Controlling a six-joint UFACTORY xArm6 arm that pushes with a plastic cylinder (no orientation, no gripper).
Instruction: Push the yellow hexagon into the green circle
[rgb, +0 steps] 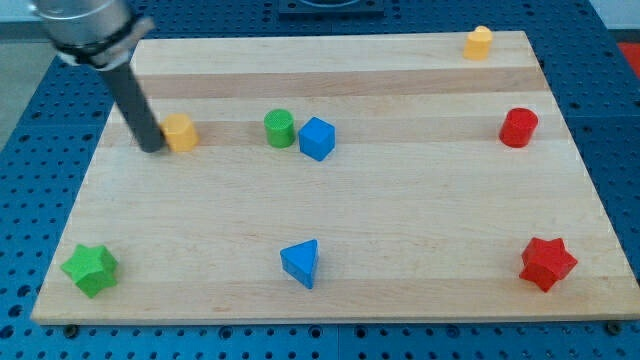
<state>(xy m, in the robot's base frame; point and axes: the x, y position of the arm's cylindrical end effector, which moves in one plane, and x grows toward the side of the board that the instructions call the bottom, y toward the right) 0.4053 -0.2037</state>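
Nearest, along the view's bottom edge of the wooden board (330, 215): green star (91, 269) at the left corner, blue triangle (301, 263) near the middle, red star (548, 263) at the right. All well apart from the working line; no part in the push.

Farther up, the middle band. From the view's left: my tip (153, 148), set just beside the yellow hexagon (180, 131) on its left flank, touching or nearly so; contact itself too fine to tell. Rod leaning up and left out of frame. Placement reads as deliberate: tip behind the hexagon, on the side away from the green circle (280, 128), so a push toward the view's right drives the block straight at its target. Hexagon and circle near each other, roughly on one row, bare board between. Blue cube (317, 138) just beside the circle's right, perhaps touching; likely to be nudged if the circle gets shoved. Red cylinder (519, 127) far to the right.

No gripper here: bare rod only, nothing to spread or pinch.

Farthest, top right corner: a second small yellow block (479, 42), shape unclear, not the one in play.
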